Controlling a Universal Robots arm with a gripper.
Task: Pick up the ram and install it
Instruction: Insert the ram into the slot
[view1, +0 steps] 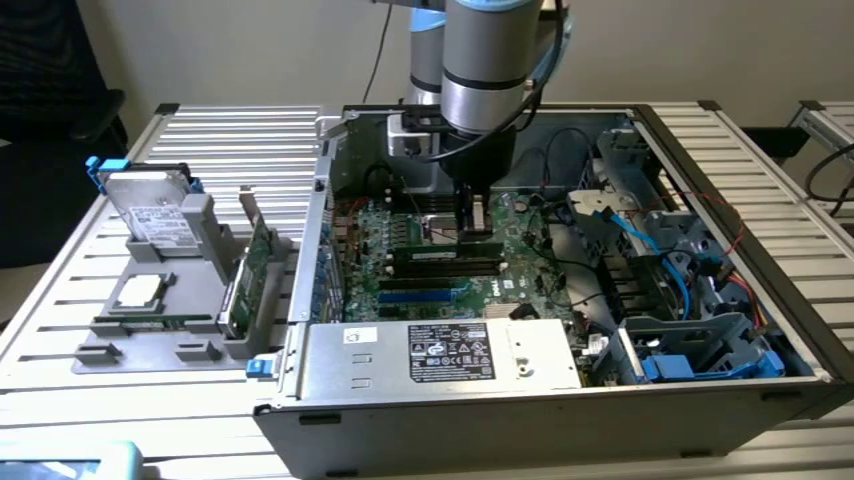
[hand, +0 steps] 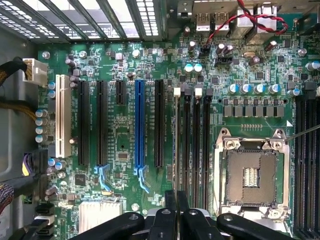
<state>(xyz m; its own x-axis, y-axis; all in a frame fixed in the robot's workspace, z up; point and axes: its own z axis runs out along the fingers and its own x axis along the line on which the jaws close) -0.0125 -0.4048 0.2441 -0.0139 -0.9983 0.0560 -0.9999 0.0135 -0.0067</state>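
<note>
Gripper (view1: 470, 228) (hand: 176, 202): down inside the open computer case (view1: 534, 425), low over the motherboard (view1: 400, 250) (hand: 120, 145); its black fingers (hand: 170, 210) are pinched almost together.
Grip: the narrow gap between the fingers takes the thin edge of the ram (view1: 461, 244) (hand: 176, 145).
Ram position: it stands on edge under the gripper, lined up with the memory slot nearest the expansion slots; in the exterior view it reads as a dark bar across the board just below the fingertips.
Ram seating: cannot tell whether it is pressed home or only resting on the slot.
Neighbouring slots: three more memory slots (hand: 198, 140) run parallel beside it, all bare.
Blue expansion slot (hand: 139, 125): near the ram, with one black slot between them.
Processor socket (hand: 250, 175): on the far side of the memory slots from the blue one.
Power supply (view1: 441, 352): metal box with a label at the case's near edge.
Grey holder (view1: 147, 352): outside the case at the exterior view's left, carrying a hard drive (view1: 147, 210), a processor chip (view1: 140, 290) and an upright expansion card (view1: 247, 275).
</note>
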